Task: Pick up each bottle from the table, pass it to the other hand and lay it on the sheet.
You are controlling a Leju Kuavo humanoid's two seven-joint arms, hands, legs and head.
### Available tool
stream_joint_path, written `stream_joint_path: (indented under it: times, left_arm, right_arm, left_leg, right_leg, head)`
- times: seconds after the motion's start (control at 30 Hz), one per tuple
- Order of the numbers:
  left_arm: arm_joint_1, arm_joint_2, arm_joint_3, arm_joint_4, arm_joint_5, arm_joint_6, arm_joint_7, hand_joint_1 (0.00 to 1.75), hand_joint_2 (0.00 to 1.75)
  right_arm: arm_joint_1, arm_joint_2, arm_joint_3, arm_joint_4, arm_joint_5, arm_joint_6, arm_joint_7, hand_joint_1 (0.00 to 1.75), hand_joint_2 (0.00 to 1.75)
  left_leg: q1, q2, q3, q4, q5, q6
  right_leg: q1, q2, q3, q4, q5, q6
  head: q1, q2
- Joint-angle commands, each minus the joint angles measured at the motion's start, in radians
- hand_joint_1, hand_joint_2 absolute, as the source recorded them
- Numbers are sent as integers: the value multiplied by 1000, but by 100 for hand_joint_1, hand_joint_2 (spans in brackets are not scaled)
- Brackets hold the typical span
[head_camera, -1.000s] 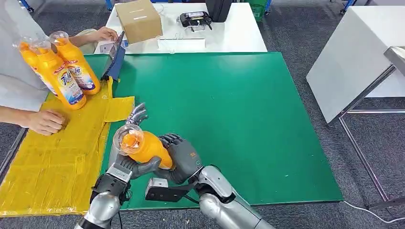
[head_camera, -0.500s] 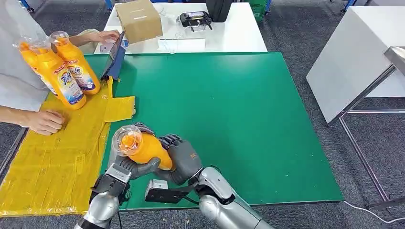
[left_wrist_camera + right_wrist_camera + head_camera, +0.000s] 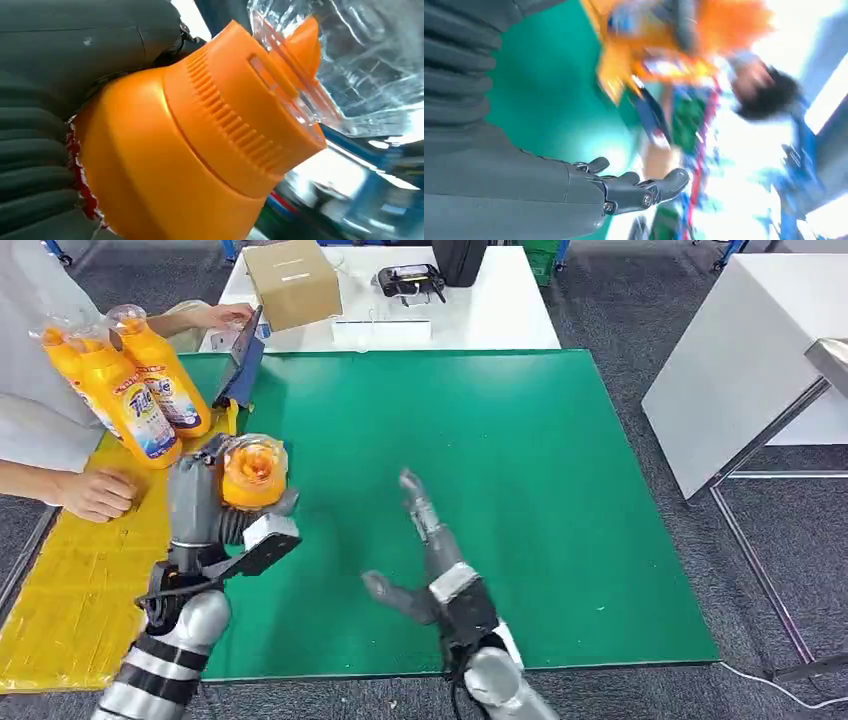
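While blurred elsewhere, bottle cap ribs.

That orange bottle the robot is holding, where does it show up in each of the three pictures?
Head view: orange bottle at left, gripped by the left hand.
Left wrist view: its cap and shoulder, close up.
Right wrist view: blurred orange shape at the top, probably the bottle.
Shared landmark: the green mat.

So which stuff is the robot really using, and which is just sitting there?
Using: orange bottle in left hand; free right hand; yellow sheet.
Just sitting: standing bottles; cardboard box; black device.
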Motion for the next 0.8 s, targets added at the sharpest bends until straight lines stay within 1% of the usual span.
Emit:
stream_joint_path:
  times: [0.03,0.07,0.1,0.13,0.17,0.2,0.23,0.27,0.3,0.33,0.37,0.4,0.43,0.5,0.53,0.57,0.6,0.67,0.7,0.8]
  left_arm:
    - [-187,71,94,292,-251,27,95,175,175]
    - [-205,85,87,354,-401,27,165,175,175]
    - [-250,170,-32,412,-426,-2,276,175,175]
    - [-278,199,-98,452,-426,-12,322,175,175]
    - [-368,259,-296,590,-426,-31,446,175,175]
    - [-395,248,-322,670,-426,1,447,175,175]
    - [-395,248,-322,670,-426,1,447,175,175]
    - [-439,243,-406,792,-426,-30,457,175,175]
    - [-450,235,-445,843,-426,-51,445,175,175]
    - [-461,218,-496,922,-426,-78,428,175,175]
    - [-455,215,-502,928,-426,-68,438,175,175]
    - [-455,215,-502,928,-426,-68,438,175,175]
    - [-453,208,-519,947,-426,-56,455,175,175]
    - [-457,205,-519,950,-426,-58,454,175,175]
    - [-457,205,-519,950,-426,-58,454,175,175]
    - [-450,182,-466,979,-408,-104,391,175,175]
    - [-436,170,-441,991,-401,-120,368,175,175]
    - [-399,138,-386,1038,-385,-163,341,175,175]
    - [-385,126,-350,1062,-364,-179,337,175,175]
    - [-367,118,-258,1097,-290,-205,315,175,175]
  right_arm:
    - [70,-84,-153,-248,-19,7,-14,0,0]
    - [67,-82,-151,-247,-20,-5,-44,0,0]
    - [67,-83,-160,-264,-15,-28,-69,0,0]
    - [67,-85,-165,-276,-16,-37,-77,0,175]
    - [61,-91,-173,-308,-24,-50,-89,0,175]
    - [58,-94,-177,-322,-22,-56,-88,0,175]
    - [58,-94,-177,-322,-22,-56,-88,0,175]
    - [48,-94,-180,-335,-22,-63,-89,0,175]
    - [43,-94,-180,-339,-20,-68,-94,0,175]
    - [31,-96,-176,-342,-17,-75,-98,0,175]
    - [27,-96,-177,-344,-17,-75,-98,0,175]
    - [27,-96,-177,-344,-17,-75,-98,0,175]
    - [27,-96,-176,-344,-17,-77,-98,0,175]
    - [29,-96,-175,-342,-16,-77,-98,0,175]
    - [29,-96,-175,-342,-16,-77,-98,0,175]
    - [24,-100,-169,-339,-10,-86,-107,0,175]
    - [20,-100,-168,-339,-6,-91,-109,0,175]
    - [7,-103,-163,-330,12,-104,-102,0,175]
    - [-2,-109,-157,-319,29,-107,-93,0,175]
    - [-13,-112,-150,-294,39,-110,-87,0,175]
  left_leg:
    - [2,-2,3,1,-1,-2]
    - [2,-2,5,1,-2,-2]
    - [1,-1,3,0,-1,-2]
    - [2,-1,4,0,-1,-2]
    - [2,-3,4,1,-1,-3]
    - [1,-3,2,1,0,-2]
    - [2,-8,2,2,0,-2]
    - [2,-8,3,2,0,-3]
    - [2,-1,3,0,0,-3]
    - [2,-1,4,1,0,-3]
    - [1,0,3,-1,1,-2]
    - [1,-2,6,-1,1,-3]
    - [1,1,3,-1,1,-3]
    - [2,2,6,1,-1,-3]
    - [2,2,2,1,0,-3]
    - [3,2,3,2,-2,-3]
    - [2,2,2,1,0,-3]
    - [2,1,4,1,-1,-4]
    - [0,3,2,-1,1,-3]
    - [2,3,8,-1,-2,-4]
  right_leg:
    - [1,3,4,0,-1,-2]
    - [1,4,6,0,-2,-3]
    - [1,3,3,-1,0,-2]
    - [1,3,4,0,0,-4]
    - [1,3,4,1,-1,-5]
    - [1,0,2,1,0,-4]
    - [1,-3,3,2,-1,-5]
    - [2,-2,4,1,-1,-5]
    - [1,3,1,0,1,-5]
    - [1,4,3,0,0,-5]
    - [1,3,2,0,1,-4]
    - [1,3,5,-1,0,-5]
    - [0,5,1,-1,1,-4]
    - [1,8,5,0,0,-5]
    - [1,6,2,0,1,-4]
    - [2,7,3,1,0,-5]
    - [1,6,1,1,1,-4]
    - [1,7,3,1,0,-5]
    - [0,6,1,0,1,-4]
    - [1,11,7,-1,0,-6]
  head:
    - [0,0]
    - [0,0]
    - [0,0]
    - [0,0]
    - [0,0]
    - [0,0]
    - [0,0]
    - [0,0]
    - [0,0]
    - [0,0]
    - [0,0]
    - [0,0]
    - [0,0]
    - [0,0]
    - [0,0]
    - [1,0]
    - [0,0]
    - [0,0]
    - [0,0]
    - [0,0]
